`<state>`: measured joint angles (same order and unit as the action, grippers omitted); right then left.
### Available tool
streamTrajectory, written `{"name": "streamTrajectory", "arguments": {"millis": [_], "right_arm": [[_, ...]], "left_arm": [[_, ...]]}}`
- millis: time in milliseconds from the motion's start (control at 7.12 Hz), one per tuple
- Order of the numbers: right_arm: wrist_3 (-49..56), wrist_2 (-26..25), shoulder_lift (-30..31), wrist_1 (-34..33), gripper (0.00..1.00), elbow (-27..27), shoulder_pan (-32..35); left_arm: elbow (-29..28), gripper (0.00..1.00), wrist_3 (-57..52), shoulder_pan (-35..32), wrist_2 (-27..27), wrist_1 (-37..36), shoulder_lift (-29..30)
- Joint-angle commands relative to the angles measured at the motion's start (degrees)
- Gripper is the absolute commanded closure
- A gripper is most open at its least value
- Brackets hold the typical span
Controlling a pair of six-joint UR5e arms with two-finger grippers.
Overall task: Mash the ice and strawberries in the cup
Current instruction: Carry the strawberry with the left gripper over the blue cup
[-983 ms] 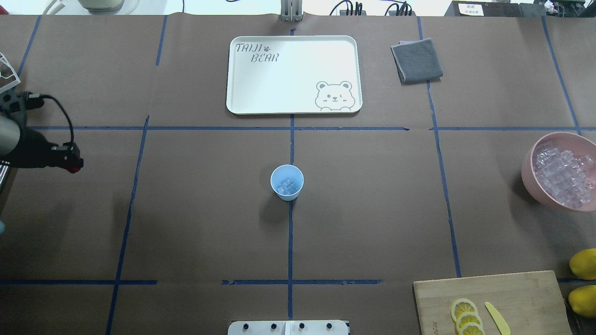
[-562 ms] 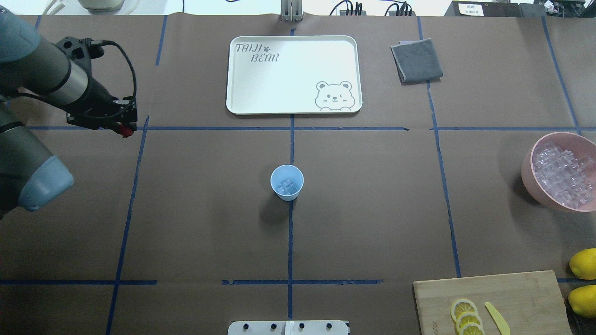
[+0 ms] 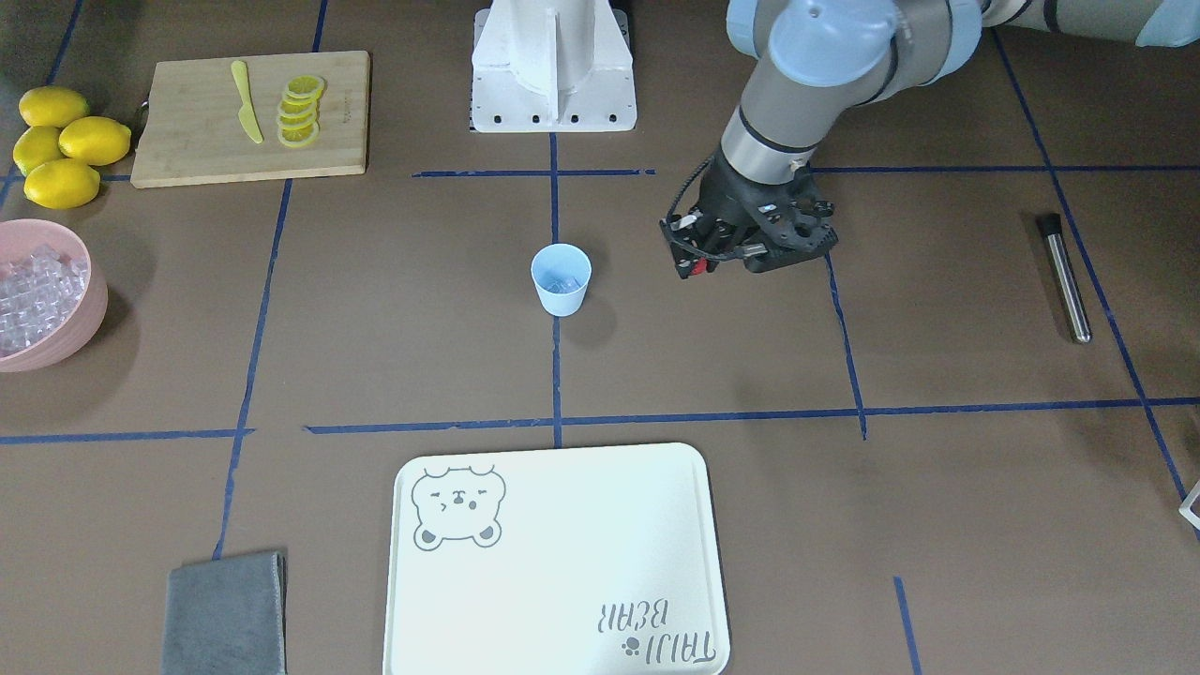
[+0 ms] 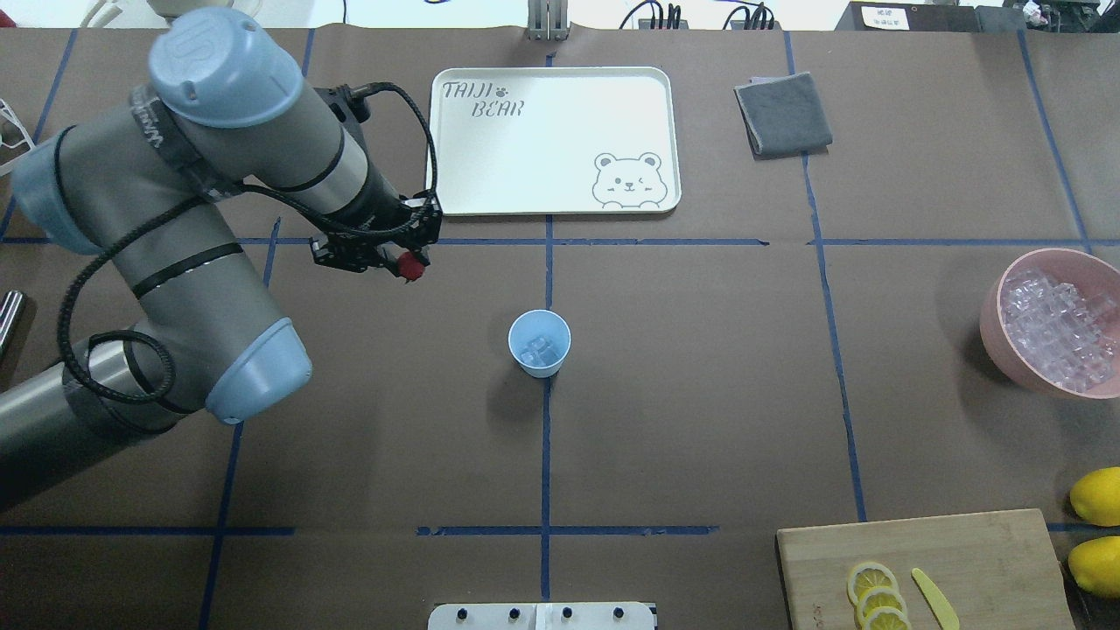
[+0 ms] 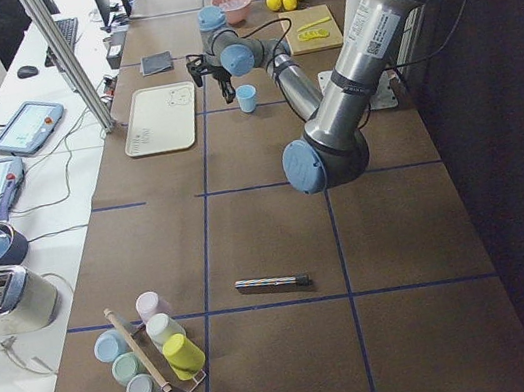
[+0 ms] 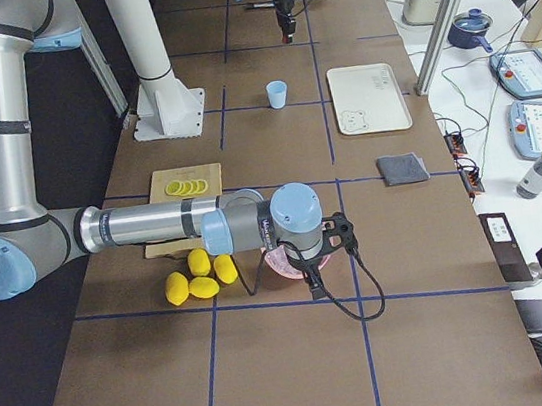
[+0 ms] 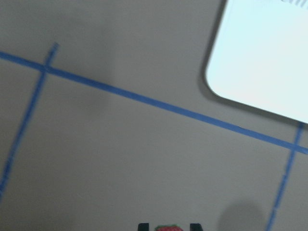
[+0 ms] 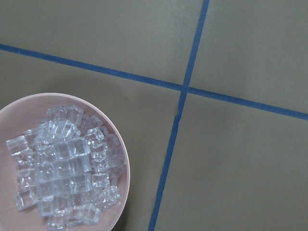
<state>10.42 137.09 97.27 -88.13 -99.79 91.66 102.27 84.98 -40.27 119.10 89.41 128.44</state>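
The left gripper is no longer out at the top view's left edge, where it is a second back. It is now in over the brown paper, just off the corner of the white tray. Its fingers are closed down tight on the strawberry, whose red tip pokes out between them.

The cup stands where it was, mid-table on the blue tape line, with a few cubes of ice in the bottom. It is near the gripper but not yet beneath it.

To my eye the berry is on its way to the cup, and mashing comes after.

The right gripper hangs by the pink bowl. It is wide open.
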Motion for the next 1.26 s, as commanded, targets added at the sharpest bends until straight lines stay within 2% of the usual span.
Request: {"name": "streamTrajectory", "arguments": {"millis": [0, 562, 1124], "right_arm": [[0.13, 0.64, 0.02, -2.49, 0.01, -0.4, 0.36], [0.13, 0.64, 0.2, -2.49, 0.01, -0.66, 0.45], [0.04, 0.55, -0.24, -2.49, 0.01, -0.67, 0.45]], "left_arm": [[-7.23, 1.0, 3.52, 4.4, -3.16, 4.7, 6.54], [-9.02, 0.99, 3.35, 8.09, -5.0, 5.77, 7.26], [-9.02, 0.87, 3.44, 8.63, -5.9, 5.86, 7.44]]}}
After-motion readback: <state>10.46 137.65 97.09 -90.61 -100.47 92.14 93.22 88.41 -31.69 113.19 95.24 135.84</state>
